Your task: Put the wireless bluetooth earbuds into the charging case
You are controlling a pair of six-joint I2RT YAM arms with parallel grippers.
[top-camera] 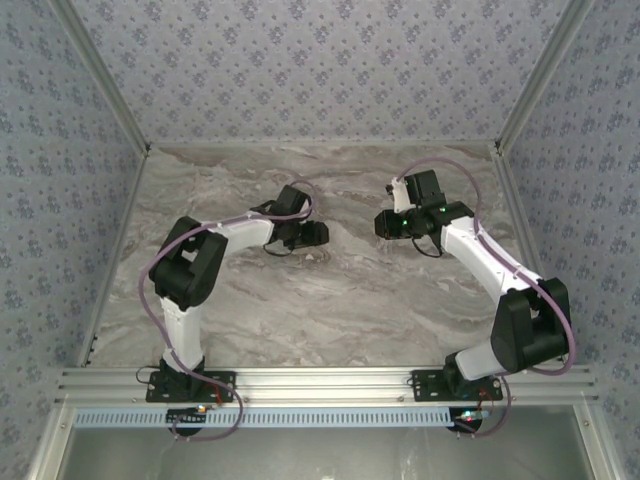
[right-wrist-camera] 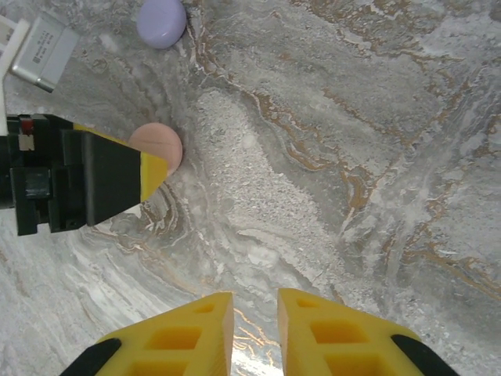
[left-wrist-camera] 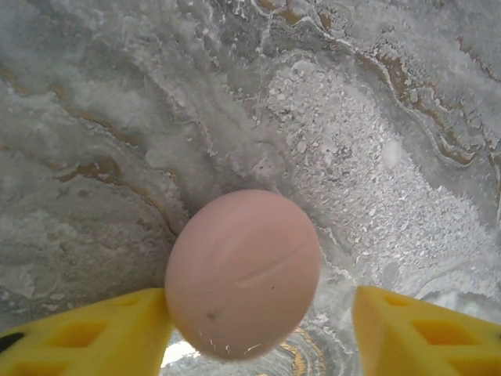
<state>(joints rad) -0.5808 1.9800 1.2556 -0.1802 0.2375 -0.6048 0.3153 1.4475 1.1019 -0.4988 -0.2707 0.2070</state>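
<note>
Resting shut on the counter (left-wrist-camera: 391,117), the pink case (left-wrist-camera: 243,270) sits between the released left gripper's (left-wrist-camera: 262,333) fingers, suggesting insertion is done; the right gripper (right-wrist-camera: 256,333) hangs nearly clenched, empty.

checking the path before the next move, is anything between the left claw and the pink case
Nothing visible. The pink case sits on the marble table between the left claw's yellow fingers, which stand apart.

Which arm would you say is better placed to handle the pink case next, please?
Probably the left: the pink case sits between the left gripper's open yellow fingers. The right gripper, nearly closed, hangs over bare table.
</note>
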